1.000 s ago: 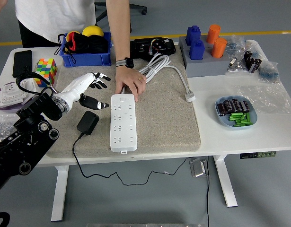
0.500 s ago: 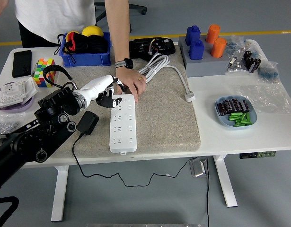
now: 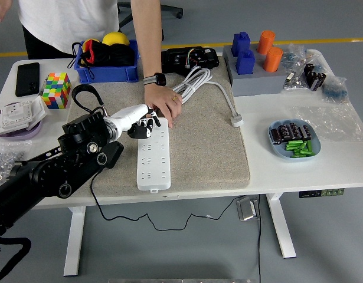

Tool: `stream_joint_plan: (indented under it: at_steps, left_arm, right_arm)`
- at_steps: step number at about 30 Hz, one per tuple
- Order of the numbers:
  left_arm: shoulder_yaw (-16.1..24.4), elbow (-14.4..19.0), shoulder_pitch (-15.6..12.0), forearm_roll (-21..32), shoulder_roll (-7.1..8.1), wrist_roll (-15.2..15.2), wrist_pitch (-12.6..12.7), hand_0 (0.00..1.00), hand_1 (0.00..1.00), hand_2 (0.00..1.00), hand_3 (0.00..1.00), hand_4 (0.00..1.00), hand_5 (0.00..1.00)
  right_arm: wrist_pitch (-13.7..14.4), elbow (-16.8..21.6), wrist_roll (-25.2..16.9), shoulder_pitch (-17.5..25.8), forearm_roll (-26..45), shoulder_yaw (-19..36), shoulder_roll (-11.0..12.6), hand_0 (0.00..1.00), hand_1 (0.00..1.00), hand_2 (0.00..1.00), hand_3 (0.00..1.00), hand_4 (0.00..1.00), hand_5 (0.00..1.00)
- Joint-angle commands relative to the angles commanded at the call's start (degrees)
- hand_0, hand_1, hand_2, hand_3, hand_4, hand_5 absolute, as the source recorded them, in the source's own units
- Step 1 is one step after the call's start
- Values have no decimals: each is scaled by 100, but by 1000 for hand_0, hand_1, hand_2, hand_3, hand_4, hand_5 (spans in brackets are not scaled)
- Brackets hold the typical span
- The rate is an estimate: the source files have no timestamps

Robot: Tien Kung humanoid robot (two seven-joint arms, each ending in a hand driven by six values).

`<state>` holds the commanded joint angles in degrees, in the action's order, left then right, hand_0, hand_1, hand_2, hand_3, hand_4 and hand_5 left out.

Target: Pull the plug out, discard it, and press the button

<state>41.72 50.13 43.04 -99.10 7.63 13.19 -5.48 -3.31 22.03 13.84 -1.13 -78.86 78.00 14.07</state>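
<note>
Left hand (image 3: pixel 141 125): fingers curled down on the far end of the strip (image 3: pixel 153 154), holding nothing.
Person's hand (image 3: pixel 163 106): pins that end.
Risk: fingers miss the button or bump the person's hand.

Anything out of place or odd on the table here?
A person's hand rests on the far end of the white power strip, right beside the robot's left hand over that end. Nothing looks spilled or damaged.
</note>
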Motion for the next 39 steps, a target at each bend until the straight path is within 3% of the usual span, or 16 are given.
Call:
stream_joint_plan:
  at_steps: [12,29,35,39]
  left_arm:
    - [133,-284,72,-89,-121,27,40,66,34,116,632,2,2]
    - [-43,-598,148,-176,-198,79,27,63,32,120,636,2,2]
    - [-175,-571,152,-132,-158,87,11,61,31,123,632,2,2]
    - [40,-429,112,-243,-134,80,18,61,30,124,630,2,2]
  right_arm:
    - [0,-3,0,-1,5,-13,4,749,701,710,723,766,635]
    - [-1,-6,2,0,11,-16,6,749,701,710,723,765,633]
    - [-1,-8,3,4,10,-14,6,749,700,710,723,765,632]
    - [-2,0,2,1,15,-17,1,749,701,710,723,764,632]
